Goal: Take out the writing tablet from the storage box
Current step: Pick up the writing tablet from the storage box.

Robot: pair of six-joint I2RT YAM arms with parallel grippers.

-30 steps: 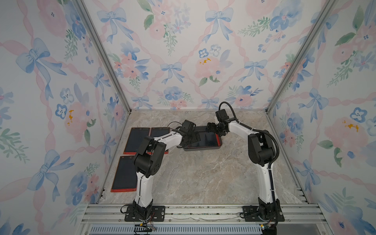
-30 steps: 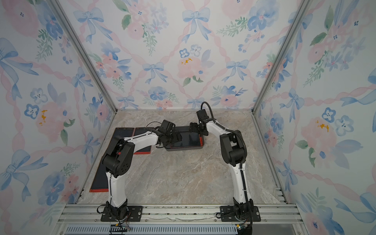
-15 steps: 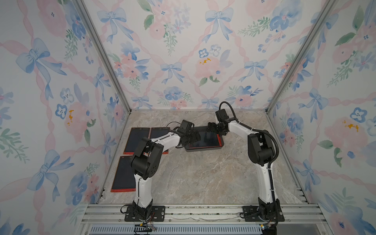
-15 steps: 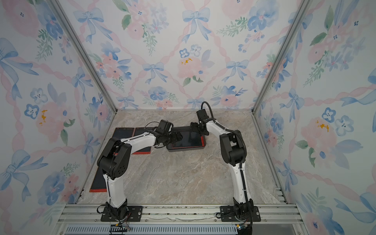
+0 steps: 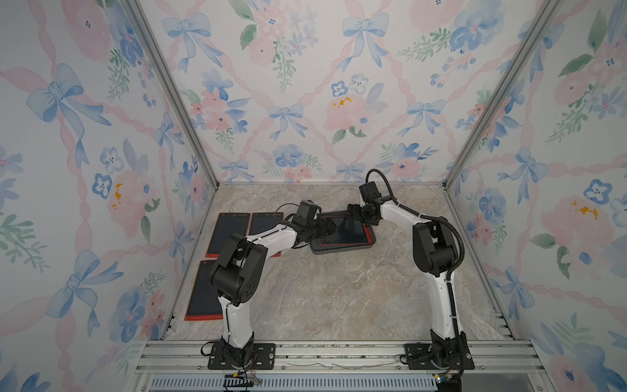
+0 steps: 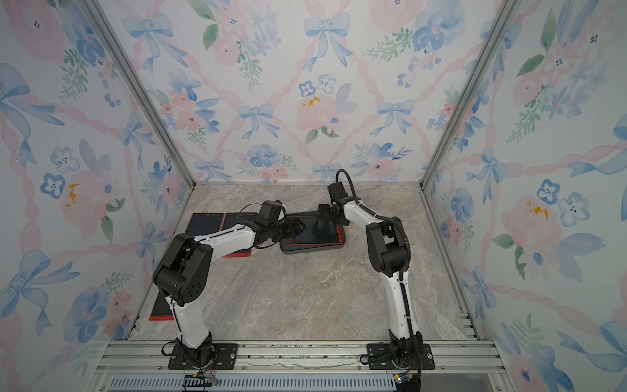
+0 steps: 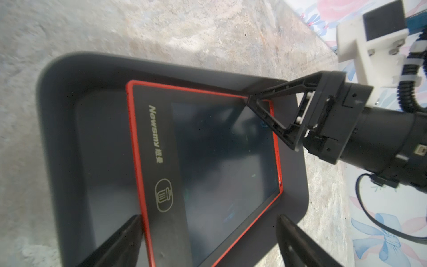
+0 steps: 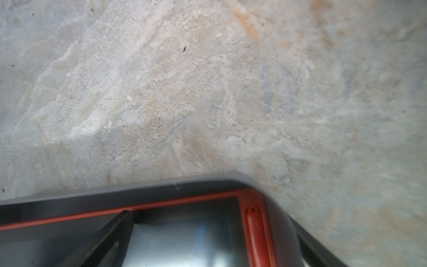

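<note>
The storage box (image 5: pixel 339 250) (image 6: pixel 310 250) is a shallow dark grey tray at the back middle of the table. The writing tablet (image 5: pixel 346 234) (image 7: pixel 208 150), black with a red rim, lies flat inside it. My left gripper (image 5: pixel 327 226) (image 7: pixel 208 242) is open low over the box's left end. One of its fingers is beside the tablet's red edge and the other is out by the box rim. My right gripper (image 5: pixel 351 212) (image 8: pixel 210 245) is open at the back right corner. One fingertip (image 7: pixel 250 100) rests on the tablet's corner.
Three more red-rimmed tablets lie flat at the left: two side by side (image 5: pixel 229 234) (image 5: pixel 264 224) and one nearer the front (image 5: pixel 203 292). The left arm's forearm crosses above them. Floral walls enclose the marble table on three sides.
The box with the tablet has slid slightly to the right. The left wrist has drawn back a little to the left. The right gripper has stayed at the corner.
</note>
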